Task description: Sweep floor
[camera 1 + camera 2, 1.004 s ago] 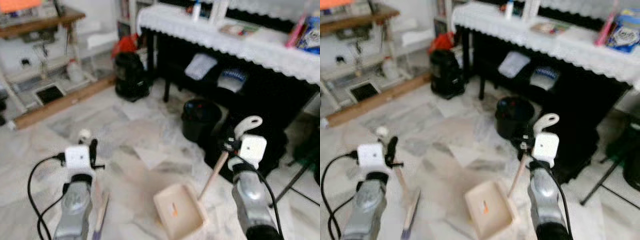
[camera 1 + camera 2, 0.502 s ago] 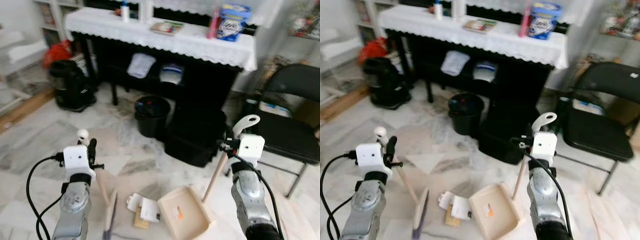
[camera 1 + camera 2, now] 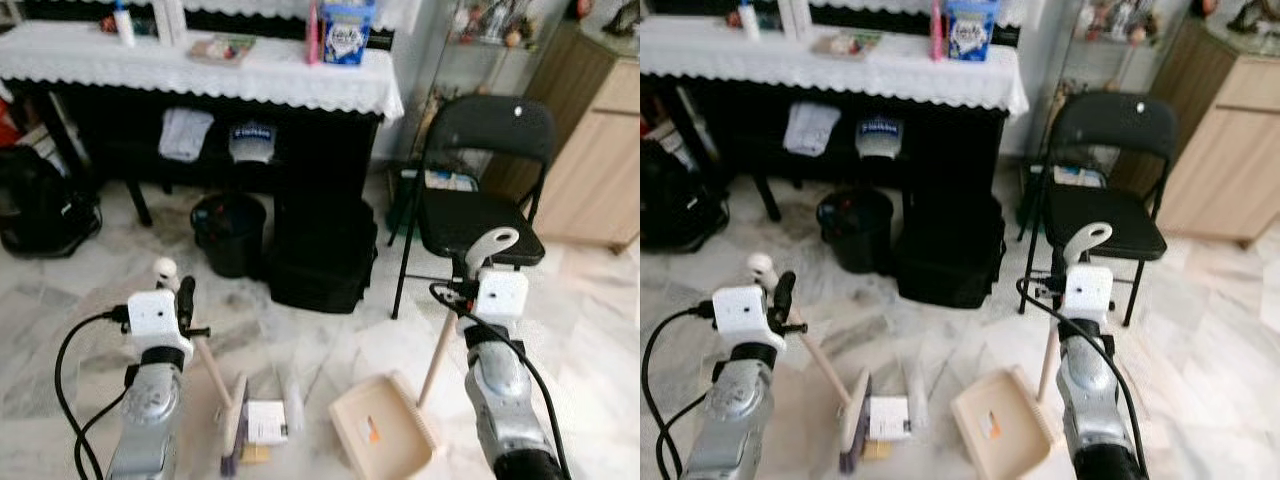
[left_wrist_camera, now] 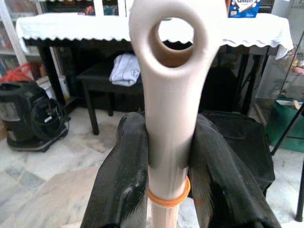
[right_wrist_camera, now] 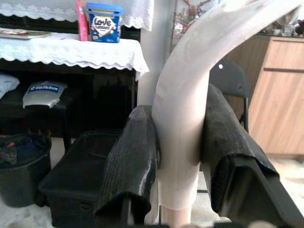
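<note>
My left gripper (image 3: 176,300) is shut on the broom's beige handle (image 4: 167,118), whose looped end rises between the black fingers (image 4: 124,175). The broom head (image 3: 233,432) rests on the marble floor beside a small pile of litter (image 3: 268,420) with a white packet in it. My right gripper (image 3: 470,290) is shut on the dustpan's handle (image 5: 183,118). The cream dustpan (image 3: 382,438) sits on the floor just right of the litter, with an orange scrap inside it.
Ahead stands a black table (image 3: 200,70) under a white lace cloth, with a black bin (image 3: 228,232) and a black case (image 3: 322,250) below it. A black folding chair (image 3: 478,180) is at right, a wooden cabinet (image 3: 598,140) beyond it, and a black vacuum cleaner at left.
The whole view has swung to the right: the chair and cabinet now sit in frame and the table has slid left. Both grippers keep their holds; the litter lies closer to the broom head.
</note>
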